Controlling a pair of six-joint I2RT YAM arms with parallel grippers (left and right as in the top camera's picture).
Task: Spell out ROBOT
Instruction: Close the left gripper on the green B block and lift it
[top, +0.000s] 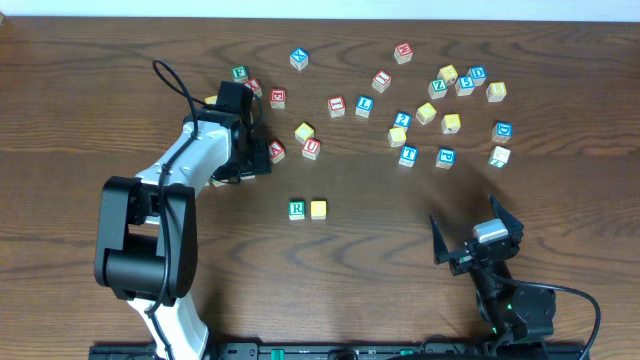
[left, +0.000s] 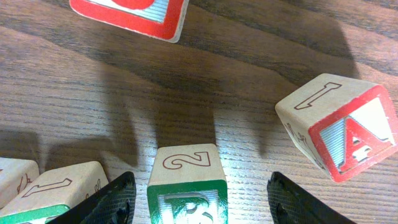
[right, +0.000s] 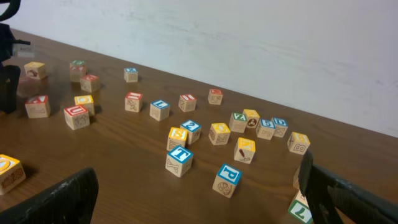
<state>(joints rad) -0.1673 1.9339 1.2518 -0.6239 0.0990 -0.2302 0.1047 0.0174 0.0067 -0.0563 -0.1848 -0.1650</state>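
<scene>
Overhead, the left arm rises from its base near the front edge of the table (top: 120, 60). It bends at the elbow and leans up and to the right into the left-hand cluster of cubes. Its left claw (top: 256, 155) is low over the wood, just beside the red A cube (top: 277, 150).

The left wrist view shows that claw (left: 202, 182) open. Its two dark fingers (left: 118, 199) stand either side of a green-lettered cube (left: 186, 193), with a gap of bare wood on each side. The cube sits flat on the table with a "2" outlined on its upper face, and its letter is cut off by the bottom of the frame. The red A cube (left: 345, 127) lies ahead and to the right, turned at an angle. Another red-framed cube (left: 134, 14) lies further ahead.

The green R cube (top: 297, 209) stands in the open middle of the table, with a yellow-faced cube (top: 318, 208) just to its right. The blue T cube (top: 407, 155) is among the scattered cubes to the right, seen closer from the right wrist (right: 179, 160).

The right arm is folded low at the front right corner. Its right claw (top: 470, 228) is spread wide, holds nothing, and points toward the right-hand scatter, well apart from any cube.
</scene>
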